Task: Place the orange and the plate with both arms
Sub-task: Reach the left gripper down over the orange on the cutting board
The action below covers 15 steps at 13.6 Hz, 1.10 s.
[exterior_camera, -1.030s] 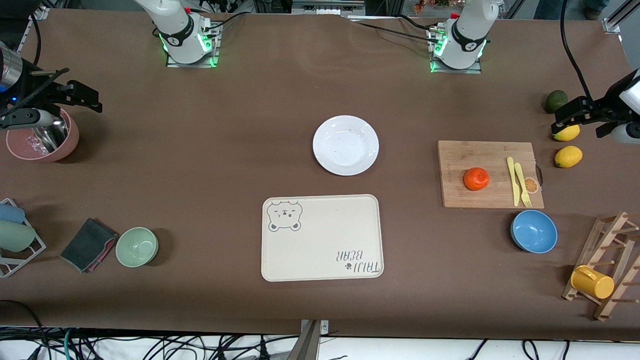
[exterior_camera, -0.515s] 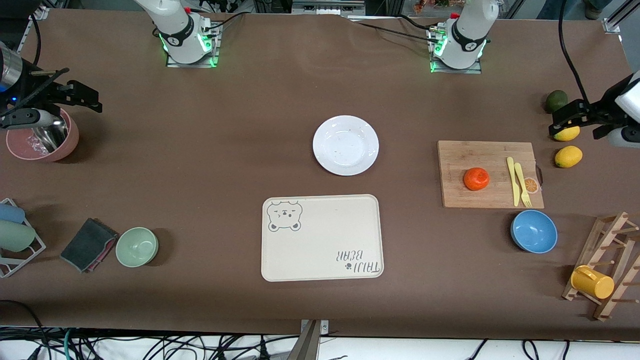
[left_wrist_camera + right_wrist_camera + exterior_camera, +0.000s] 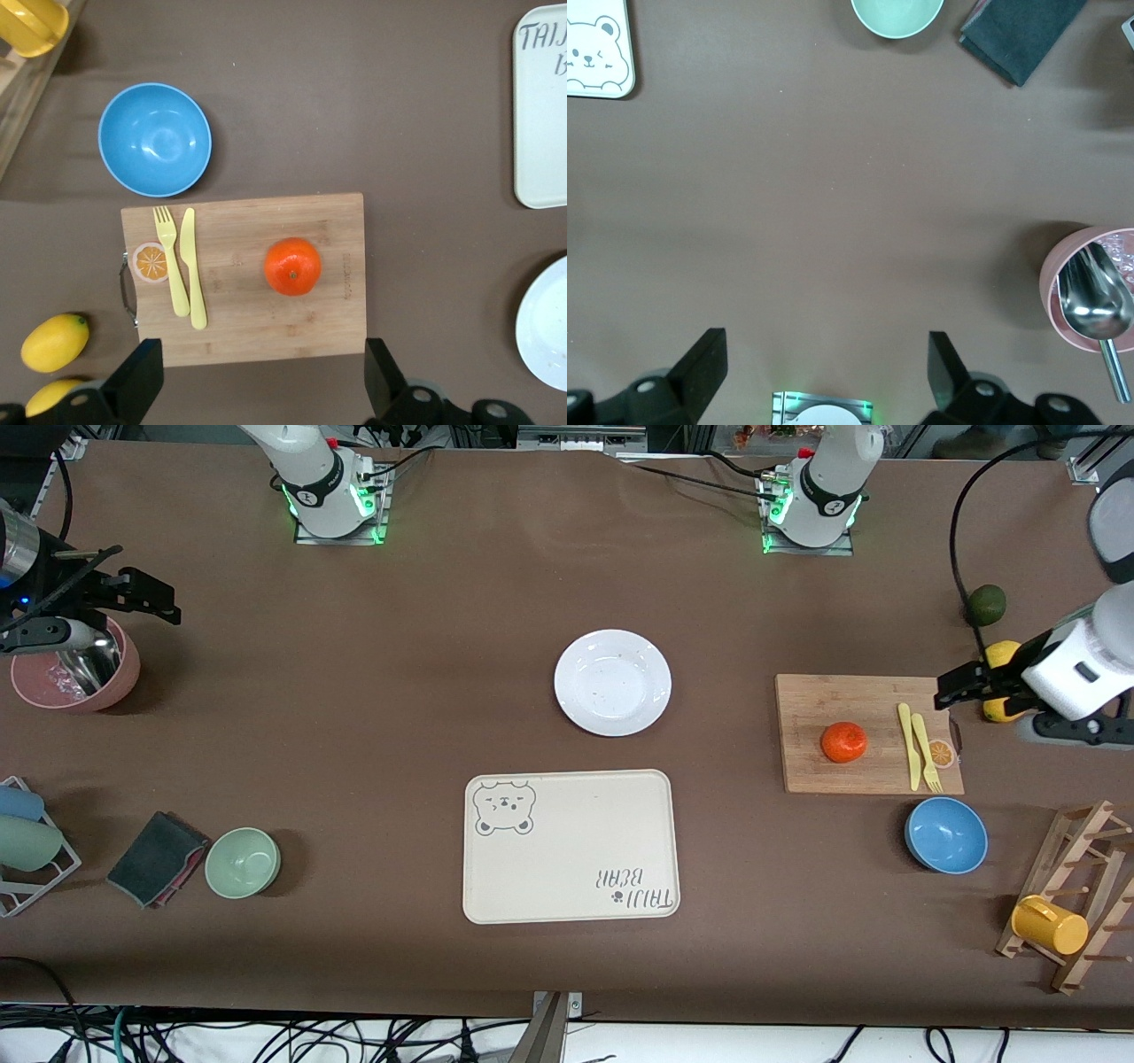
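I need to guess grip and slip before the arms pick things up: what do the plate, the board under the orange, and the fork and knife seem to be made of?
The plate looks like glossy white ceramic or melamine; light glints off it. The cutting board under the orange seems bamboo or wood, matte, with visible grain strips. The fork and knife look like pale yellow matte plastic.

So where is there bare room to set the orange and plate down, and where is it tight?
The bear-printed tray is bare, as is the cloth between the plate and the cutting board. It is crowded around the board: orange, cutlery, blue bowl, lemons, with the open left gripper above. The open right gripper waits over the pink bowl.
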Available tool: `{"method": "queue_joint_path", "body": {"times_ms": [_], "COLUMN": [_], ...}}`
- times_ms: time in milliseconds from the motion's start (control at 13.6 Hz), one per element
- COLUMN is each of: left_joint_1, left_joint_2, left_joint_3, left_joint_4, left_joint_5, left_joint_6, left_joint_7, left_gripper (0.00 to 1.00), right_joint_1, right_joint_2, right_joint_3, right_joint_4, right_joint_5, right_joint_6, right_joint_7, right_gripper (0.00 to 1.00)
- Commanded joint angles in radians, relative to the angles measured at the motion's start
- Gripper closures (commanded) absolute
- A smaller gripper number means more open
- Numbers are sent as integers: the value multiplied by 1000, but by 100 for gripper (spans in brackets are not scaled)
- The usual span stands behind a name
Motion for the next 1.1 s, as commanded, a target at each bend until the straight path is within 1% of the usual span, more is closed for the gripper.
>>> {"method": "queue_joint_path", "body": {"times_ms": [0, 221, 368, 736, 810, 957, 1030], "left_joint_1": [-2, -2, -4, -7, -13, -13, -13], "left_joint_2": [-30, -30, -16, 139, 163, 202, 208], "left_joint_3": [-4, -10, -10, -16, -18, -16, -18], "left_joint_4": [-139, -287, -350, -345, -345, -345, -345], "left_joint_5": [29, 29, 29, 30, 30, 30, 30], "left_joint_6": [130, 311, 409, 505, 532, 548, 559], "left_joint_7": [5, 5, 5, 5, 5, 5, 5], "left_gripper": [0, 0, 0, 0, 0, 0, 0], "right_joint_1": [-6, -6, -6, -6, -6, -6, -6], "right_joint_2": [-2, -2, -2, -2, -2, -2, -2], "right_joint_3": [0, 0, 0, 0, 0, 0, 0], "right_joint_4": [10, 10, 10, 10, 10, 10, 10], "right_joint_5": [9, 8, 9, 8, 8, 9, 9], "right_joint_6": [-12, -12, -12, -12, -12, -12, -12], "right_joint_7": [-15, -15, -15, -15, -15, -15, -15], "right_gripper": [0, 0, 0, 0, 0, 0, 0]}}
